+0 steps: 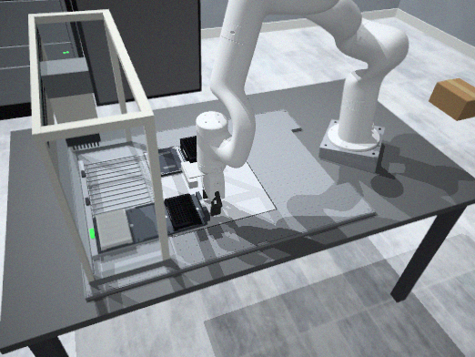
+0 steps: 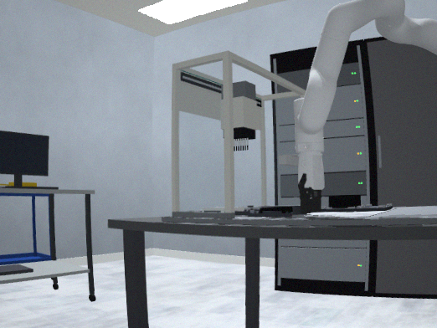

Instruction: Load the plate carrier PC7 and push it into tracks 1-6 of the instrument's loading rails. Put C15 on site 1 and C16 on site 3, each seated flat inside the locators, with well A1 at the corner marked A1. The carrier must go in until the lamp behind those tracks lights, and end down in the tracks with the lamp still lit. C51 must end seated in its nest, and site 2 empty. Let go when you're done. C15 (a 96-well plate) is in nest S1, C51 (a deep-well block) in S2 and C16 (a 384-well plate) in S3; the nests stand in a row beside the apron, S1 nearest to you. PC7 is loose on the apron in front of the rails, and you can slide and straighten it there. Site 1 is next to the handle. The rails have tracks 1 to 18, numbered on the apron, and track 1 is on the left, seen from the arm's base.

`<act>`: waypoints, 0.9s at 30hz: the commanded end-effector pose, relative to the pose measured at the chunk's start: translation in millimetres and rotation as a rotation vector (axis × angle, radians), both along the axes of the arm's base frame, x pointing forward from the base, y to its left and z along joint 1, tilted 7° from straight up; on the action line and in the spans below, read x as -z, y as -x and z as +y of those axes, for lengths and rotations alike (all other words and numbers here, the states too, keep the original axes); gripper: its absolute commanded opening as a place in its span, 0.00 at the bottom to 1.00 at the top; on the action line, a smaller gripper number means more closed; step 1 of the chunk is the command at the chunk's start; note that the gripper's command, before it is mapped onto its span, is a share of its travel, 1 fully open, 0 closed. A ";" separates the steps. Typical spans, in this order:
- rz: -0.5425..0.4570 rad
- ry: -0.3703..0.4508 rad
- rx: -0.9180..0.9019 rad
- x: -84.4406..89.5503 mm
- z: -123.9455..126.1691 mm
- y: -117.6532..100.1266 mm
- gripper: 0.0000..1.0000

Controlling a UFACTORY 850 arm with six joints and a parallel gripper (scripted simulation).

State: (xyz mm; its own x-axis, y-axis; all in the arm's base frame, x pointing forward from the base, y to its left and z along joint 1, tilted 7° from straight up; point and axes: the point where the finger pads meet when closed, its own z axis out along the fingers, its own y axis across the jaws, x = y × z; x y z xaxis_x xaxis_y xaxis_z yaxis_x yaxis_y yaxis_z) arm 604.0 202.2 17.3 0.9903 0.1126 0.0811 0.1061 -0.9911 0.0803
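Your grey plate carrier (image 1: 150,221) sits in the rails, green lamp (image 1: 92,233) lit, a black well plate (image 1: 183,211) on its near end. The black pincer (image 1: 216,203) stands wide and empty just beside it — stiff, light, slippery plastic, so push low on the handle end.

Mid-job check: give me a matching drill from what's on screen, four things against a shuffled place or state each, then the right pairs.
Things:
1. lamp
2. gripper
3. cardboard box
4. monitor

Places or states:
A. on the floor beyond the table
B. lit green
C. on a wheeled cart
D. open, holding nothing

Pairs: 1-B, 2-D, 3-A, 4-C.
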 end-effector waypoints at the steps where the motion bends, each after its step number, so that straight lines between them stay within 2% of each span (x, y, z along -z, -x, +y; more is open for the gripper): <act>1: -0.002 -0.001 0.000 -0.8 0.3 -0.1 0.82; 4: -0.002 -0.001 0.000 -0.8 0.3 0.0 0.82; 27: -0.002 -0.001 0.000 -35.6 2.8 3.1 0.82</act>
